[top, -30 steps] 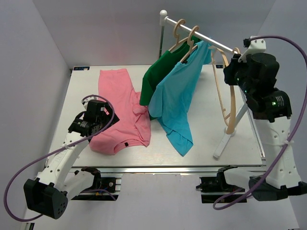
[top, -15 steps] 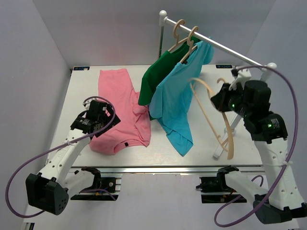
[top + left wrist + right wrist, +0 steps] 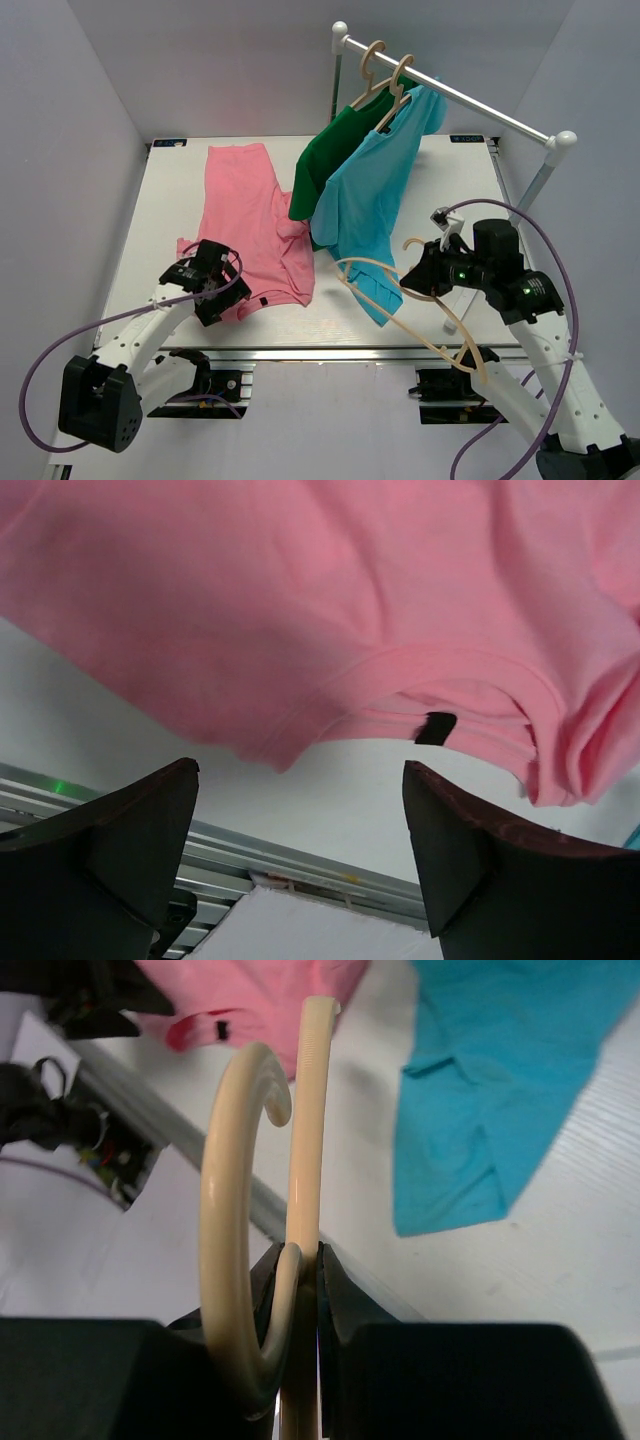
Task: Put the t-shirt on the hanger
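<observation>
I list: white tabletop [image 3: 180, 190] between pale walls [image 3: 60, 150]; pink t-shirt [image 3: 250, 215] flat on its left half, left claw [image 3: 222, 300] gaping empty at its near edge; right claw [image 3: 412, 280] clamped on hanger [image 3: 420, 330] above the front-right edge.

- The surface [image 3: 180, 200] in front of me is a white rectangular top, evenly lit, with only soft shadows.
- A plain pale grey left wall [image 3: 60, 150], back wall [image 3: 220, 60] and right wall [image 3: 600, 80] box me in.
- A white clothes rail [image 3: 470, 97] with ball ends slants over the far right corner.
- A metal strip [image 3: 330, 352] runs along my near edge; below it lies pale floor [image 3: 330, 430].
</observation>
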You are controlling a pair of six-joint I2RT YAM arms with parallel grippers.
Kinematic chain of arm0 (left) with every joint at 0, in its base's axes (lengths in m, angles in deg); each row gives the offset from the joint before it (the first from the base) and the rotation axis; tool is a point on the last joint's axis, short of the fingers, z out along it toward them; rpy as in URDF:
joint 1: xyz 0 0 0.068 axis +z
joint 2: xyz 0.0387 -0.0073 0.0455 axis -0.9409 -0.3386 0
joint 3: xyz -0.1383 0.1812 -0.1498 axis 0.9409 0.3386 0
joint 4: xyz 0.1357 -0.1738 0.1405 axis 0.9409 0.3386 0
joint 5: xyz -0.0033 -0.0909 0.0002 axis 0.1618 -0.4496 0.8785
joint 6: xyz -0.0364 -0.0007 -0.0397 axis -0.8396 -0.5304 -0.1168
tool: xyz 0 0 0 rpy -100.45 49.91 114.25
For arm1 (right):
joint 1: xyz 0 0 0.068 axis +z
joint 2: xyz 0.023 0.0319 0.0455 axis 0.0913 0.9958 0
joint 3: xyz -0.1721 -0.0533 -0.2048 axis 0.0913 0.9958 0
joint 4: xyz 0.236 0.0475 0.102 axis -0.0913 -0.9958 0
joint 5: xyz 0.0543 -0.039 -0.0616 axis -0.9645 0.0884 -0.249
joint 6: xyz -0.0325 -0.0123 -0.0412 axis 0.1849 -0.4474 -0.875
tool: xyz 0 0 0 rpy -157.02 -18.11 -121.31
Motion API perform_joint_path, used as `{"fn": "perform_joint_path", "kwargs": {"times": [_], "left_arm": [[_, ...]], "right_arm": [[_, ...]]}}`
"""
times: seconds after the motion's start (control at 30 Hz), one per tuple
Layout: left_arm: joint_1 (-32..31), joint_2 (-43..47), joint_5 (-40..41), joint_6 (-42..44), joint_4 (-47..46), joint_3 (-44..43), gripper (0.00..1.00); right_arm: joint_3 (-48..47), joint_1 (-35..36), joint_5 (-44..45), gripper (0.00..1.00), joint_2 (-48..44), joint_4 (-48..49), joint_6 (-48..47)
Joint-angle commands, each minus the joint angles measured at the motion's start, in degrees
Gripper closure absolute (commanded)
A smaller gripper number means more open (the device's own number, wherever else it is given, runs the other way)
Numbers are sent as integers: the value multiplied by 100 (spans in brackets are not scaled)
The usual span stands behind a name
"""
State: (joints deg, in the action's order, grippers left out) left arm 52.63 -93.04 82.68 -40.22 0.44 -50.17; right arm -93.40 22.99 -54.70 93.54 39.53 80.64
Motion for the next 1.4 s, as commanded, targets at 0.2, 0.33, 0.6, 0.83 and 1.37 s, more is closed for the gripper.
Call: {"fn": "perform_joint_path", "kwargs": {"times": [0.2, 0.33, 0.6, 0.83, 1.37], "left_arm": [[1, -78, -138, -273, -161, 290, 28], [1, -394, -6, -264, -258, 272, 39], [-8, -562, 187, -238, -144, 158, 89], [-17, -316, 64, -106, 110, -17, 100], [-17, 1, 109, -18, 700, -510, 100]], "right_arm": [[349, 552, -1217, 100, 94, 1178, -191], [454, 1184, -927, 100, 269, 1433, -139], [630, 1537, -786, 100, 683, 2039, -42], [560, 2511, -181, 100, 1218, 2767, -437], [-55, 3067, -56, 100, 2686, 3912, -956]]}}
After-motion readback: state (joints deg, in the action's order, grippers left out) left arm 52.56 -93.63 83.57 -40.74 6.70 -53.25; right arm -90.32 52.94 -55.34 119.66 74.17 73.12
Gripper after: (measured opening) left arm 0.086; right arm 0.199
